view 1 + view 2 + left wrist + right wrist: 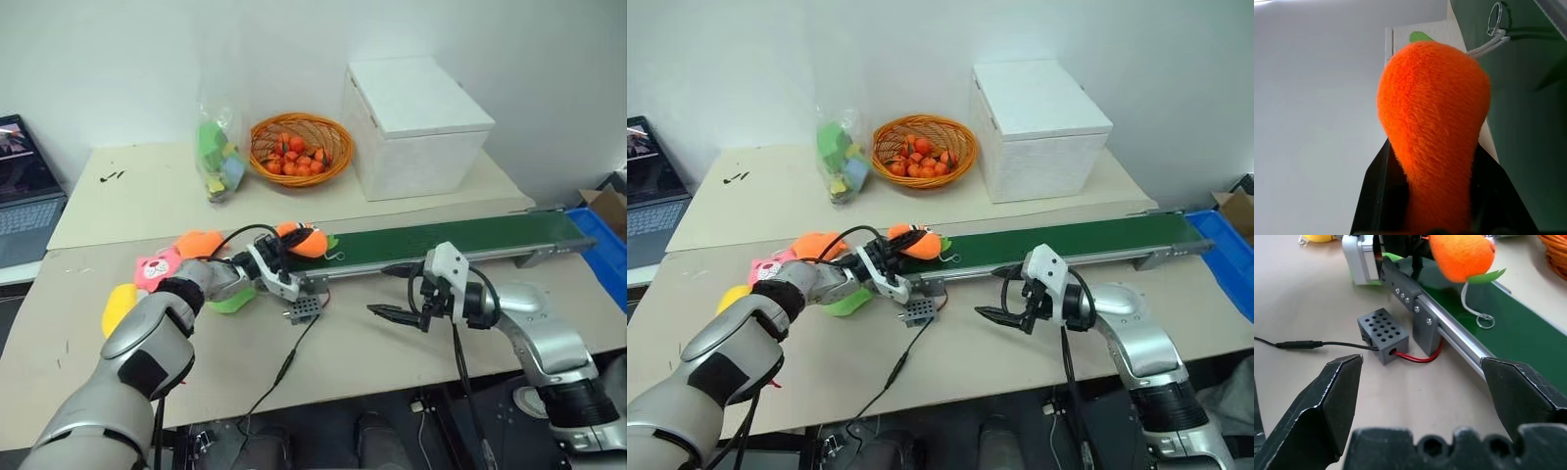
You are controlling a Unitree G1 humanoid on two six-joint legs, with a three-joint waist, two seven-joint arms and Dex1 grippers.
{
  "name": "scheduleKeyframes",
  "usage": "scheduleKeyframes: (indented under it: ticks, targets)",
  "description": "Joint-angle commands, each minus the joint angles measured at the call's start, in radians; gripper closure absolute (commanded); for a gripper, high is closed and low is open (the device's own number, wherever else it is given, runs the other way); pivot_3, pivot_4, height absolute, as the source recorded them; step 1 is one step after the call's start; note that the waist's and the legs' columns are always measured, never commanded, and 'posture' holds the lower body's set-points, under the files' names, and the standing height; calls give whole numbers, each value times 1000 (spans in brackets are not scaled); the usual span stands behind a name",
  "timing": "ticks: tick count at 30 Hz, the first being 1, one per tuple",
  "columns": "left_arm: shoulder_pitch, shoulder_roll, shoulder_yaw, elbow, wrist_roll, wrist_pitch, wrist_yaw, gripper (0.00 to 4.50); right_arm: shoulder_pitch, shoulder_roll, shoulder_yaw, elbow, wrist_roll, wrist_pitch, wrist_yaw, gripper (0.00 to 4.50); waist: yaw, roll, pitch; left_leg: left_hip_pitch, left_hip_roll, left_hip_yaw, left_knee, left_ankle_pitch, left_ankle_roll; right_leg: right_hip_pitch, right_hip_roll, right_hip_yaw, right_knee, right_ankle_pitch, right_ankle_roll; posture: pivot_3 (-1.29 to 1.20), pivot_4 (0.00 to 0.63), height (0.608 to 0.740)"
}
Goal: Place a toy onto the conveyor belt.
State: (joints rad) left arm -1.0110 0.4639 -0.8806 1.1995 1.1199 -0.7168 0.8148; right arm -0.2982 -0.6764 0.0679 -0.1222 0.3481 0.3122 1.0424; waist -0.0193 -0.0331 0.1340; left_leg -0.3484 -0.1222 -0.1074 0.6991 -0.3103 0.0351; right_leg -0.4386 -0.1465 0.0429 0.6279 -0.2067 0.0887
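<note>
Over belt [460,238] left end, left hand [286,247] clamped on toy [306,240]; right hand [397,315] apart above desk [372,352], empty.

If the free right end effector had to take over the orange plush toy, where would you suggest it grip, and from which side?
Grip the toy at its round end near the green leaf, which overhangs the conveyor belt, coming from the robot's right along the belt. The left end effector already clamps the opposite end; the right end effector is open and empty.
</note>
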Motion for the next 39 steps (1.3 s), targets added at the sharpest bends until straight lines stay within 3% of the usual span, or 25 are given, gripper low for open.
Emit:
scheduleKeyframes:
  ticks: [1, 2, 6, 9, 10, 25, 34, 39]
  targets:
    - [56, 49, -36, 61, 25, 1, -39, 2830, -35, -1, -16, 26, 10, -36, 32, 0, -2, 0, 0, 0, 0, 0, 0, 0, 0, 0, 0, 0, 0, 0, 0, 0, 150, 740]
    - [59, 52, -37, 61, 26, -2, -38, 2664, -42, 0, -16, 38, 8, -40, 37, 0, -5, 0, 0, 0, 0, 0, 0, 0, 0, 0, 0, 0, 0, 0, 0, 0, 150, 740]
    - [73, 73, -27, 53, 1, -59, -54, 1101, -88, -2, -13, 97, -5, -63, 65, 0, -8, 0, 0, 0, 0, 1, -1, 0, 0, -1, 0, 0, 0, 0, 0, 0, 150, 740]
    - [76, 76, -25, 53, -7, -53, -69, 185, -107, -2, -11, 114, -9, -70, 81, 0, -4, 2, -2, 1, 0, 1, -1, 0, 0, 0, 0, 0, 0, 0, 0, 0, 150, 740]
    - [76, 78, -23, 53, -8, -48, -72, 70, -113, -1, -10, 119, -10, -71, 84, 0, -3, 2, -2, 2, 0, 1, -1, 0, 0, 1, 0, 0, 0, 0, 0, 0, 150, 740]
    - [88, 176, 3, 29, -40, -70, -81, 70, -169, 35, 12, 191, -31, -96, 111, 0, -14, 3, -3, 4, 0, 2, -2, 0, 0, 0, 0, 0, 1, 0, 0, 0, 150, 740]
    - [82, 267, 84, 69, -106, -8, -139, 70, -156, 37, 2, 158, -12, -81, 110, 0, -22, 3, -2, 3, 0, 2, -2, 0, 0, -2, 0, 0, 2, 0, 0, 0, 150, 740]
    - [87, 271, 93, 61, -113, -11, -155, 70, -157, 37, -2, 160, -8, -82, 109, 0, 4, 3, -2, -8, -2, 1, 0, 0, 1, -12, -1, -2, 4, 1, 0, 0, 150, 740]
